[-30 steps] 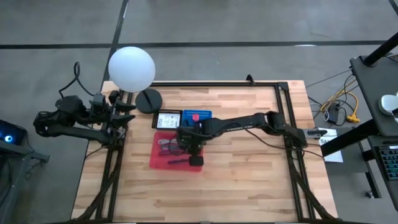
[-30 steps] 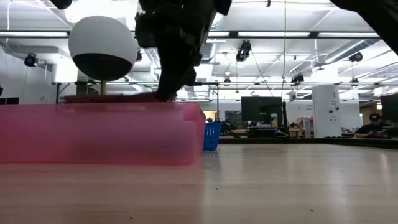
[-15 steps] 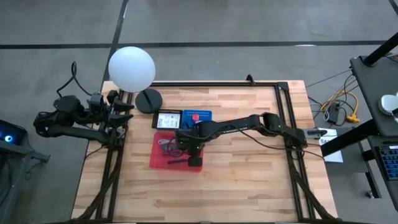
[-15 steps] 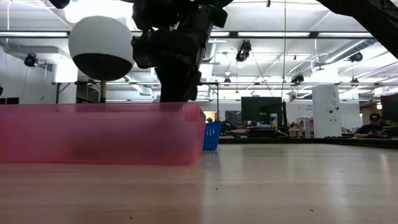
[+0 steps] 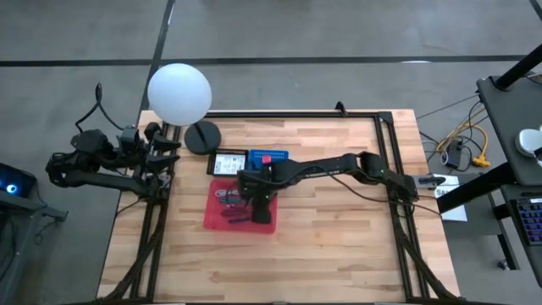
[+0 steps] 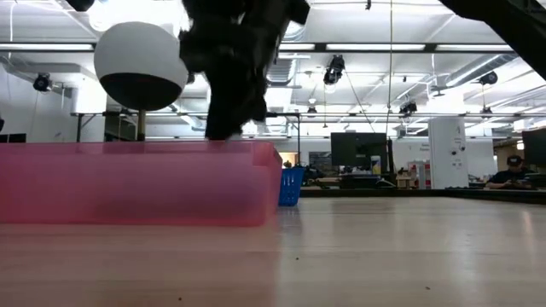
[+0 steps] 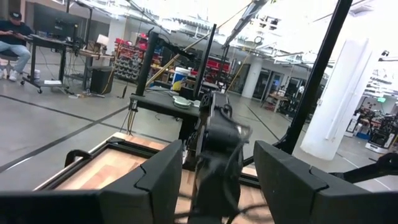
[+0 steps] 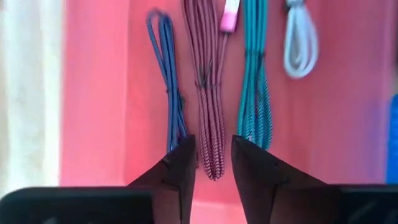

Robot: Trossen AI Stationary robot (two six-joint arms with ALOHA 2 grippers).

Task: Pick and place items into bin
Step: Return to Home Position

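A pink bin (image 5: 222,222) lies on the wooden table. On its floor rest thin cords side by side: purple-blue (image 8: 166,74), magenta (image 8: 208,93), teal (image 8: 254,87) and white (image 8: 300,43). My right gripper (image 8: 212,144) hangs over the bin (image 5: 256,203), pointing down, fingers open by a narrow gap above the magenta cord's looped end. In the low view its tips (image 6: 223,132) are level with the bin's rim. My left gripper (image 7: 217,168) is open and waits over the table's left edge (image 5: 165,152). The other small items do not show.
A small blue bin (image 5: 269,158) and a black-and-white box (image 5: 227,161) stand just beyond the pink bin. A white globe lamp (image 5: 179,93) on a black base (image 5: 201,135) is at the far left corner. Bare wood (image 5: 330,237) spreads to the right and near side.
My right gripper sank slightly over the pink bin and opened a little. It also shifted a little toward the table's far edge, so more of the cords at the bin's near end now show.
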